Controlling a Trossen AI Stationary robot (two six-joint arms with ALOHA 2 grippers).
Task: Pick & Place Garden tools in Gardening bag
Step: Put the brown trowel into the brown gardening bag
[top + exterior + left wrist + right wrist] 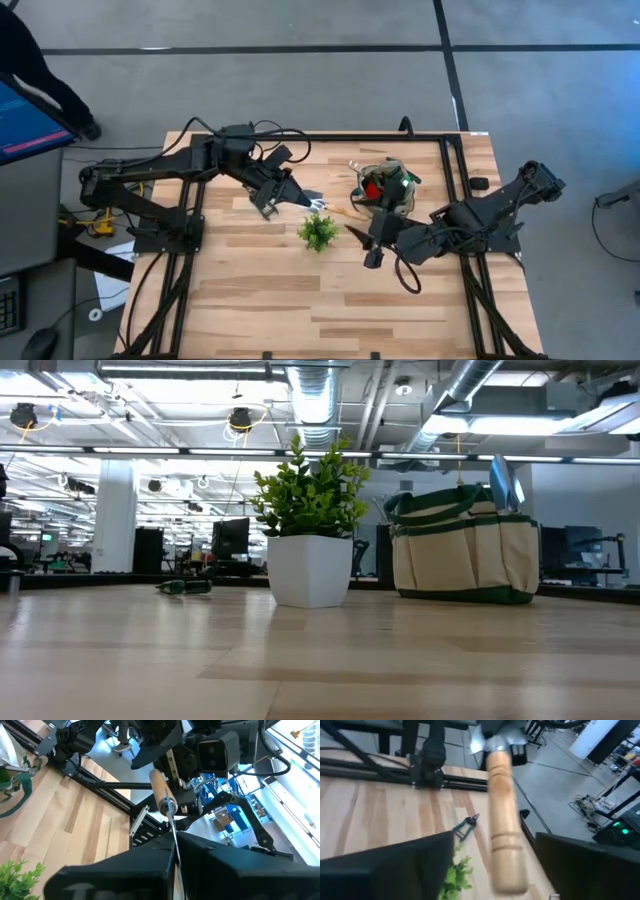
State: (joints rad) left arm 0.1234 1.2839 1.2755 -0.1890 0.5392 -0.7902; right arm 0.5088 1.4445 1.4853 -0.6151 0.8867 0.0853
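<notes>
A garden tool with a wooden handle (162, 794) and a thin metal shaft hangs in the air between my two grippers, above the small plant (318, 232). My left gripper (175, 842) (300, 198) is shut on its metal end. My right gripper (495, 840) (365, 235) stands open, one finger on each side of the handle's free end (509, 870), with a gap on both sides. The gardening bag (386, 185) (465, 550) stands upright at the far right with red gloves (372, 188) inside. Green-handled pruning shears (466, 826) (185, 587) lie flat on the table. My left gripper pinches the tool's thin metal shaft (173, 827) between its two fingers, just short of the wooden handle. The fingers come about level from the table's left side, in line with the tool. The tool is lifted clear and points its handle toward my right gripper.
The potted plant (310, 530) in its white pot stands mid-table, right below the tool. Black frame rails (455, 200) run along the table's sides. Open wood (330, 300) lies toward the near edge.
</notes>
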